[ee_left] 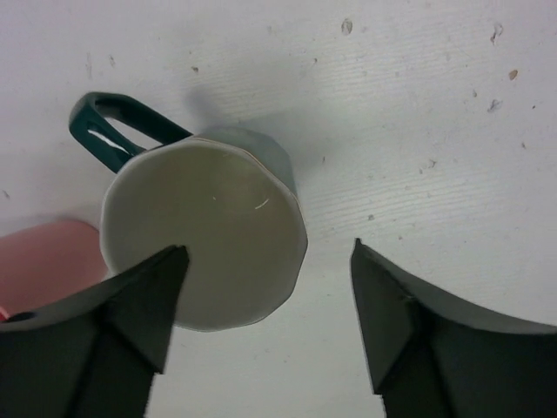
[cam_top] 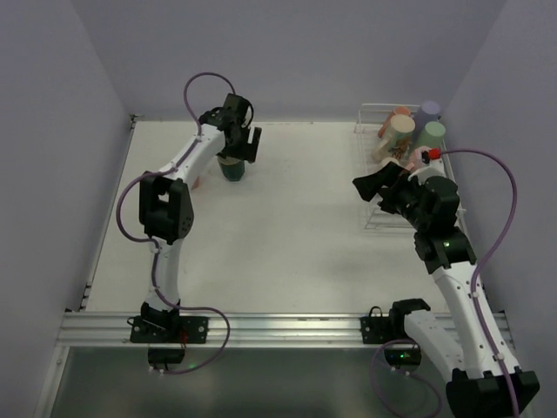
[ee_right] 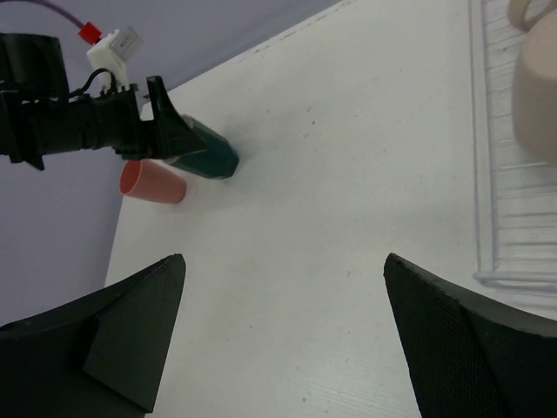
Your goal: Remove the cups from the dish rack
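The left jaws stand apart over the dark green mug point(ee_left: 209, 235). In the wrist view one finger point(ee_left: 130, 313) overlaps the edge of the mug. The other finger point(ee_left: 418, 331) is clear of it, with bare tabletop point(ee_left: 418, 131) in between, so the jaws are not clamped on the mug. The mug is on the tabletop at the far left. It turns its open mouth, pale inside, to the wrist camera, and its handle point(ee_left: 113, 131) points away from the jaws. A pink cup point(ee_right: 152, 183) is just beside the mug, on the side of the left wall. I cannot tell if the two touch.

The right jaws are wide apart and hold nothing. They hang at the left edge of the dish rack point(cam_top: 387, 225), which sits at the far right of the tabletop. At the far end of the rack I count four cups close together: a cream cup point(cam_top: 396, 135), a salmon cup point(cam_top: 400, 113), a lavender cup point(cam_top: 429, 109) and a light green cup point(cam_top: 432, 132).
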